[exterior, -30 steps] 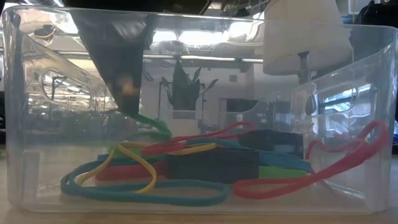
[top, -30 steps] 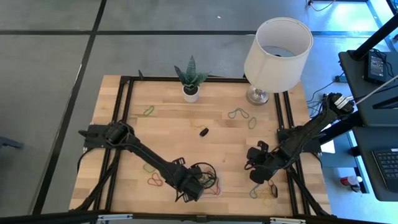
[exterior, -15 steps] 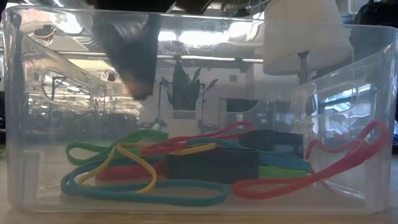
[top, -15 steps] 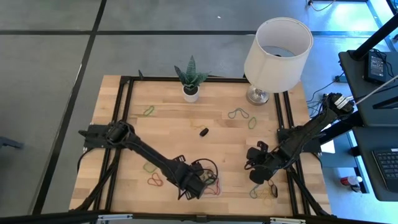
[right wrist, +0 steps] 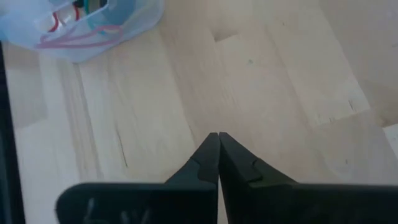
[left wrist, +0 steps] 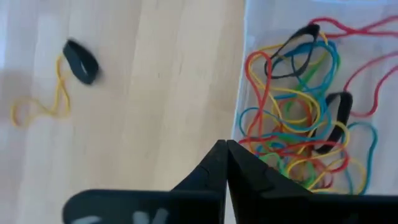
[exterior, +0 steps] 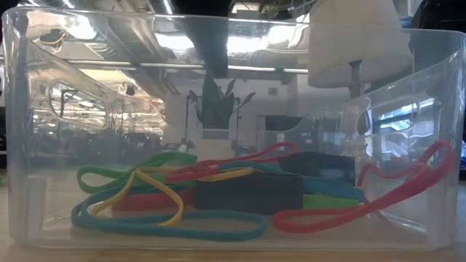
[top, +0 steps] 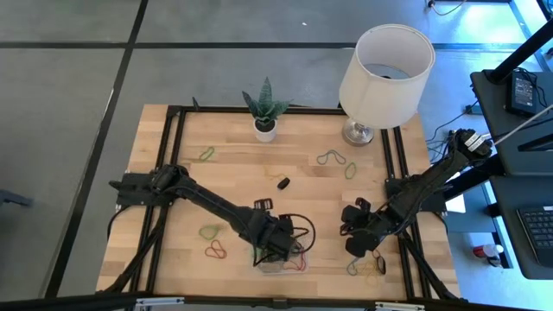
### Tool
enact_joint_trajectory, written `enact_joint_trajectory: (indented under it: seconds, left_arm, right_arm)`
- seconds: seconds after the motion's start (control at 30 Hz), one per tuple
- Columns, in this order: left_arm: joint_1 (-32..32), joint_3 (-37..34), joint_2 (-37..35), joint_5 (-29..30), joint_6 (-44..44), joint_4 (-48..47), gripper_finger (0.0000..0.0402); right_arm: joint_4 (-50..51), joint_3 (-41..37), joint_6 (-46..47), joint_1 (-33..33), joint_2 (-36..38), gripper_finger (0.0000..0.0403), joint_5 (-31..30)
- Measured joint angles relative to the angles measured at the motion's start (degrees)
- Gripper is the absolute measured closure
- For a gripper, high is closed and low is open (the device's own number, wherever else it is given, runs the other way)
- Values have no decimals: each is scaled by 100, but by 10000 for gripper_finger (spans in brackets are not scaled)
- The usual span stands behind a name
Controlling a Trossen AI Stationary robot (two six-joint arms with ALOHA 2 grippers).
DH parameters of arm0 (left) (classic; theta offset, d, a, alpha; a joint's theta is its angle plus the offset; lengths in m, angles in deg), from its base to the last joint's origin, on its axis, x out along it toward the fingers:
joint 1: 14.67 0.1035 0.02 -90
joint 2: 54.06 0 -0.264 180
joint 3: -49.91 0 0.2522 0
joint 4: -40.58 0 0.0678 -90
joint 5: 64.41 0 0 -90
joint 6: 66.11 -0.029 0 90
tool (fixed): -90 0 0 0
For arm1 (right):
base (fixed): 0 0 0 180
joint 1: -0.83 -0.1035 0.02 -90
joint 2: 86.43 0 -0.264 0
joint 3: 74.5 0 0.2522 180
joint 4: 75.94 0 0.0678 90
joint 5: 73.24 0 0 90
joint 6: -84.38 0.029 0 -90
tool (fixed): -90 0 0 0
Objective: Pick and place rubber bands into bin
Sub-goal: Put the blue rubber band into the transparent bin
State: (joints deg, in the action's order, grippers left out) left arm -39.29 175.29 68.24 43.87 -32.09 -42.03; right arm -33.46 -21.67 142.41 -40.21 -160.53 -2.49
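Note:
The bin [top: 294, 264], a clear tray near the table's front edge, holds a heap of rubber bands [left wrist: 298, 112] in red, yellow, green, blue and black; they lie flat on its floor [exterior: 167, 211]. My left gripper [left wrist: 225, 149] is shut and empty, hovering above the bin's side wall [left wrist: 242, 81], also seen from overhead [top: 278, 249]. A black band [left wrist: 81, 61] and a yellow band [left wrist: 43, 106] lie on the wood beside the bin. My right gripper [top: 354, 244] waits shut over bare wood [right wrist: 219, 138], right of the bin [right wrist: 81, 31].
Loose bands lie scattered: green [top: 207, 154] and grey [top: 330, 158] at the back, green [top: 209, 231] and red [top: 216, 251] left of the bin, several [top: 367, 268] at the front right. A potted plant [top: 265, 108] and a lamp [top: 384, 65] stand at the far edge.
My left gripper, down inside the bin with a green band hanging from its fingertip, has let the band go. The band has dropped flat onto the heap. The gripper has then risen out of the bin and shifted toward the table's right and far side.

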Motion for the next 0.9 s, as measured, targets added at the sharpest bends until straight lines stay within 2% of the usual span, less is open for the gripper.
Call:
enact_joint_trajectory:
  seconds: [0.23, 0.37, 0.53, 0.73, 0.9]
  left_arm:
    - [211, -141, -127, -74, -1486, 102, 400]
    - [308, -739, -540, -112, -2025, 311, 400]
    - [490, -2320, -1575, -219, -2309, 1264, 400]
    - [829, -4504, -3365, -382, -2368, 2646, 400]
    - [1276, -5979, -4794, -929, -2793, 3809, 400]
  right_arm:
    - [-163, 0, 338, -1, -2, 397, -11]
    - [-209, 0, 645, 53, -4, 397, -48]
    - [-342, 0, 920, 292, -4, 397, -66]
    - [-459, 54, 1195, 632, -4, 400, -62]
    - [7, 372, 1822, 821, -4, 401, 50]
